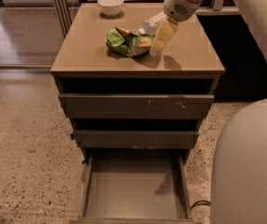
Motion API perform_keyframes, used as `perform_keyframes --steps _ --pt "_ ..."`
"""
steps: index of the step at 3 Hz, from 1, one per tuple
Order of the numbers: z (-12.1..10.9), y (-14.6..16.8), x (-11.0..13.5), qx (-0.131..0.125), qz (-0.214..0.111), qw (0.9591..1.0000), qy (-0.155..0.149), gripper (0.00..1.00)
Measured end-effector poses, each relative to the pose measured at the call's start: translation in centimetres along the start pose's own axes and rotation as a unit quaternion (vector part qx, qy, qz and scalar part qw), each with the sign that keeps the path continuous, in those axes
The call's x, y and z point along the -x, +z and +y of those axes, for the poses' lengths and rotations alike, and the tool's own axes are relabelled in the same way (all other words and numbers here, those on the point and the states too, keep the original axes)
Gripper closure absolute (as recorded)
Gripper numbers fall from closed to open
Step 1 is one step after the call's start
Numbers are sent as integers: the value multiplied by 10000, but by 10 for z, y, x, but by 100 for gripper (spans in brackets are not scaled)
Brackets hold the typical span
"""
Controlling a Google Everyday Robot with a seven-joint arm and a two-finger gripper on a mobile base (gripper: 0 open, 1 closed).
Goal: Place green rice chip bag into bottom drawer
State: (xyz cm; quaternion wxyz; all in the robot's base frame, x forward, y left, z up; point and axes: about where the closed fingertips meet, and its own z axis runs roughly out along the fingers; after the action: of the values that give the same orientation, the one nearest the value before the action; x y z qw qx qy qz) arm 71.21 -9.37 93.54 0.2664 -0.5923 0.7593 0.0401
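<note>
In the camera view, a grey-brown cabinet is seen from above and in front, topped by a smooth tan counter [189, 55].

The green rice chip bag [128, 42], a crumpled bright green foil snack bag, is found lying on the counter, slightly left of the counter's middle. Its surface is creased and bunched, with orange-yellow and white print patches showing along its top and right end. A dark shadow is cast by it onto the counter at its near side.

The claw [156, 45], a cream-coloured part at the end of a white arm, is held over the counter's right half, slanted down and leftward, its tip just beside the right end of the bag. It is wide open, but whether the bag is touched cannot be told.

A white plastic bottle with a label [152, 22] is partly seen behind the claw, towards the counter's back. A small white bowl [110, 5] is set at the counter's back edge, left of centre.

Beneath the counter, a scratched-front upper drawer [133, 106] and a plain middle drawer [136, 139] are seen. The bottom drawer [131, 188], well below the counter, is pulled out towards the camera, its flat floor and low side walls exposed.
</note>
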Motion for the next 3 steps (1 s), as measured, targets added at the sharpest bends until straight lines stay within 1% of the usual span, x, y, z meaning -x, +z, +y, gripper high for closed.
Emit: perform_keyframes --steps 3 --pt "-16 50 41 116 -534 9984 -108 0"
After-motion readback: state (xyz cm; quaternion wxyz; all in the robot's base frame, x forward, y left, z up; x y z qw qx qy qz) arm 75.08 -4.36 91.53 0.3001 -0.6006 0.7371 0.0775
